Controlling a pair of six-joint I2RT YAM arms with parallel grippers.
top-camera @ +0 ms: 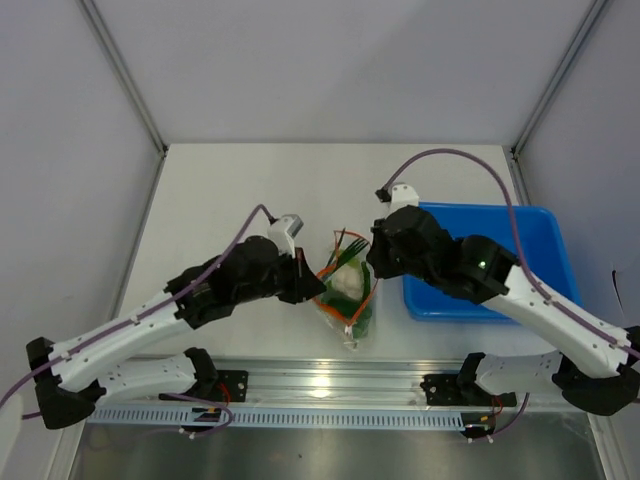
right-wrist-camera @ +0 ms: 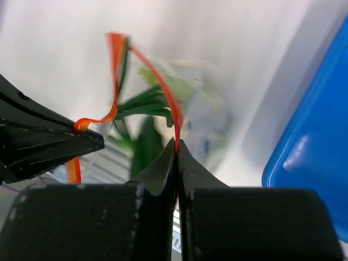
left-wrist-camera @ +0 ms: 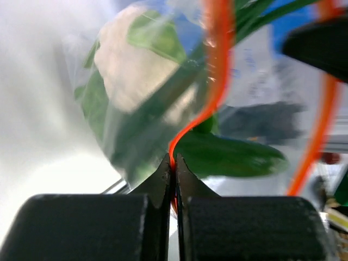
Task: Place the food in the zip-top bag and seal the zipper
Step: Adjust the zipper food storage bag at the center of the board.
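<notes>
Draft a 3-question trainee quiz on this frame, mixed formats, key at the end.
1. True or false: the left gripper and the right gripper are each shut on the zipper.
2. In the top view, the blue bin lies on which side of the zip-top bag? A) the robot's left B) the robot's right C) beneath it
3. Short answer: with the food in the bag, is the mouth sealed?

Key: 1 true. 2 B. 3 no; the two sides of the zipper stand apart, one pinched by each gripper.
</notes>
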